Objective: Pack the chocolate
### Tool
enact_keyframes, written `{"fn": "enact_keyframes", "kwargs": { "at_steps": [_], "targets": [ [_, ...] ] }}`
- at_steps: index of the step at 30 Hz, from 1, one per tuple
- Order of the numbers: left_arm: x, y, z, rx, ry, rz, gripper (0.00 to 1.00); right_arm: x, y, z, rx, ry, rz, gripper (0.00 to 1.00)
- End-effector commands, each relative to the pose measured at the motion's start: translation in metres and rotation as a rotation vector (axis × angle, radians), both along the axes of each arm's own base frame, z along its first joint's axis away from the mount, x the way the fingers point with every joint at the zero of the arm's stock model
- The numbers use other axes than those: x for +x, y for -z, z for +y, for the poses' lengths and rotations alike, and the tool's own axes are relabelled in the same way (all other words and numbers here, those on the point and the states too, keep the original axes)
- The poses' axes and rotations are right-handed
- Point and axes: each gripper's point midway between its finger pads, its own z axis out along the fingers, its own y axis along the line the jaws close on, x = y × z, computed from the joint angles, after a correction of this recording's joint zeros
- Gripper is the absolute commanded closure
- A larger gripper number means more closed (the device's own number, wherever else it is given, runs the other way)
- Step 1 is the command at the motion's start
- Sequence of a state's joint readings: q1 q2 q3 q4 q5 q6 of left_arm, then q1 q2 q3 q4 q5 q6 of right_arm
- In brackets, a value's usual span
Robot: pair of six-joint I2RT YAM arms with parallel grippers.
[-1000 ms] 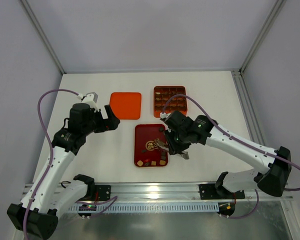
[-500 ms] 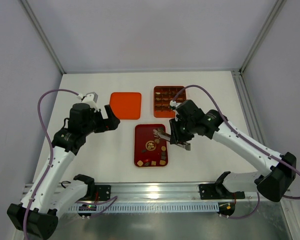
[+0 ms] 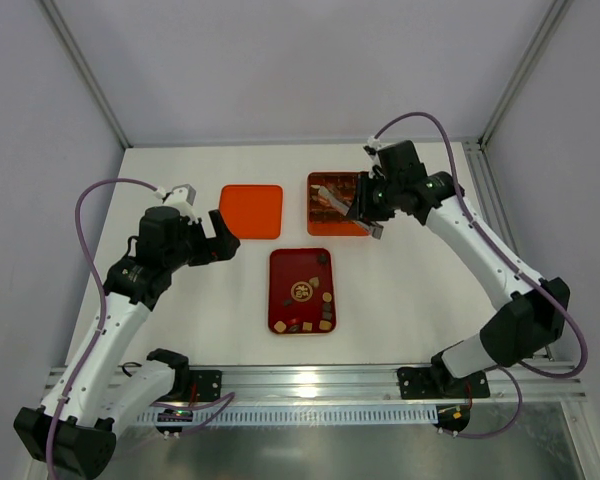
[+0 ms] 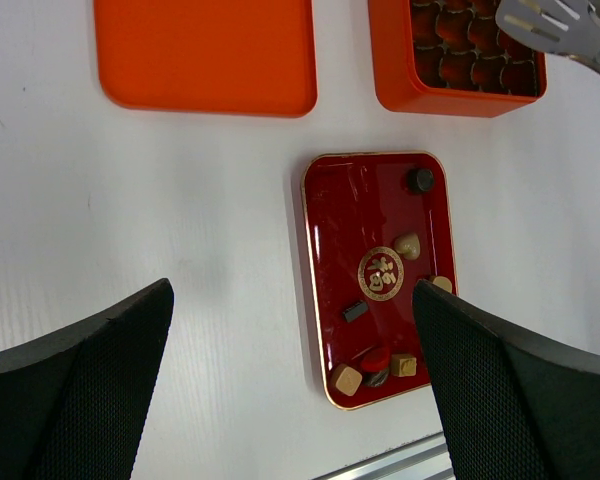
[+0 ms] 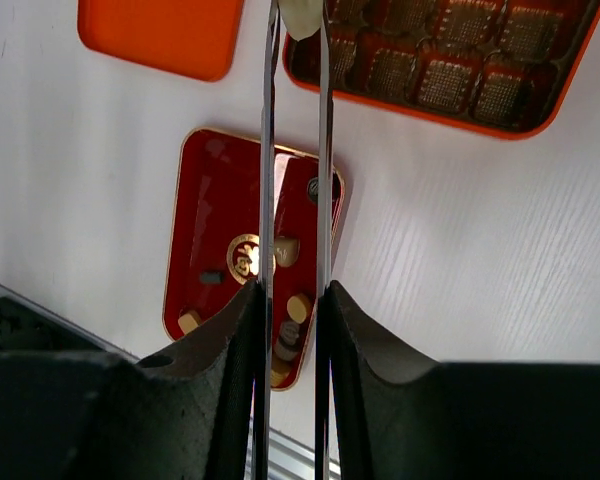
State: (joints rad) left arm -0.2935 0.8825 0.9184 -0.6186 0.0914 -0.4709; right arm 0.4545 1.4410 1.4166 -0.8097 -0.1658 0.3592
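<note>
Dark red and nearest my arms, the tray [image 3: 283,268] lies flat on the table [image 3: 410,290] with the loose chocolates [image 4: 408,243] scattered in it, most of them bunched at its near end. Just left of the tray and a little farther out, my left end effector [image 3: 228,232] hangs over bare table with its jaws spread wide, holding nothing. Beyond the tray sit an orange lid [image 3: 251,211] and, to its right, an orange box [image 3: 311,218] of small compartments. My right end effector [image 5: 298,30] reaches over the left part of that box, its long thin blades pinching one cream piece [image 5: 302,14] at their tips.
</note>
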Motion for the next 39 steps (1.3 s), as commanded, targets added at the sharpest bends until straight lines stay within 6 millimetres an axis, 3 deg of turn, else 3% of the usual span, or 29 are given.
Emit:
{"fn": "enact_keyframes", "kwargs": {
  "at_steps": [1, 7, 12, 21, 30, 39],
  "targets": [
    [0.001, -0.005, -0.002, -0.015, 0.006, -0.019, 0.0, 0.04, -0.023, 0.006, 0.043, 0.008, -0.097, 0.68],
    [0.002, -0.005, -0.002, -0.014, 0.006, -0.018, 0.0, 0.078, -0.007, -0.003, 0.013, 0.073, -0.086, 0.68],
    [0.002, -0.005, -0.002, -0.013, 0.007, -0.018, 0.0, 0.093, 0.016, -0.005, -0.029, 0.096, -0.06, 0.68],
    [0.002, -0.003, -0.002, -0.011, 0.007, -0.011, 0.0, 0.102, 0.039, -0.009, -0.07, 0.129, -0.04, 0.67],
    [0.002, -0.003, -0.002, -0.012, 0.008, -0.01, 0.0, 0.102, 0.047, -0.007, -0.07, 0.121, -0.017, 0.66],
    [0.002, -0.003, -0.002, -0.01, 0.007, -0.011, 0.0, 0.103, 0.047, -0.006, -0.068, 0.117, -0.021, 0.59]
  ]
}}
